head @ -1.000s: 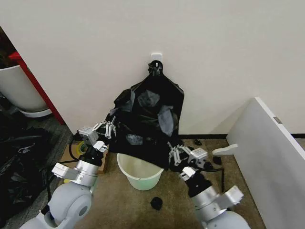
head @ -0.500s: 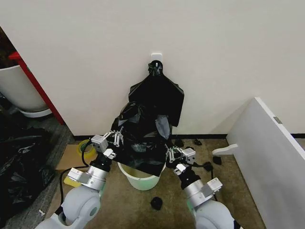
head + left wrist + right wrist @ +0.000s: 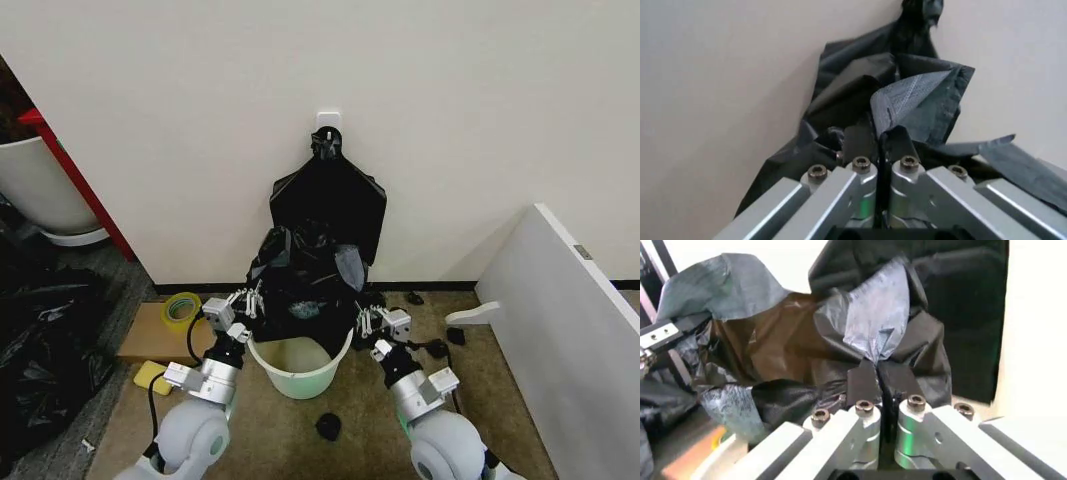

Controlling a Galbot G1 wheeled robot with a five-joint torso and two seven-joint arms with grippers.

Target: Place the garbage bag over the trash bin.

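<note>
The white trash bin [image 3: 299, 380] stands on the carpet by the wall, its inside showing. The black garbage bag [image 3: 305, 288] hangs crumpled over the bin's far rim, stretched between my two grippers. My left gripper [image 3: 246, 302] is shut on one edge of it by the bin's left rim; the left wrist view shows a fold of the bag [image 3: 910, 97] pinched between the fingers [image 3: 857, 142]. By the bin's right rim my right gripper [image 3: 366, 321] is shut on the opposite edge, and the bag [image 3: 873, 322] rises from its fingers [image 3: 863, 380].
Flat black bags [image 3: 330, 195] hang from a wall hook behind the bin. A yellow tape roll [image 3: 181, 307] lies on a cardboard box at left. A large white pot [image 3: 35, 185] and heaped black bags [image 3: 40, 340] are far left. A white panel [image 3: 560, 320] leans at right. A black scrap [image 3: 328, 426] lies in front.
Both grippers have come down and inward to the bin's rim with the bag. The bag, held high and spread before, now sags bunched over the bin's back.
</note>
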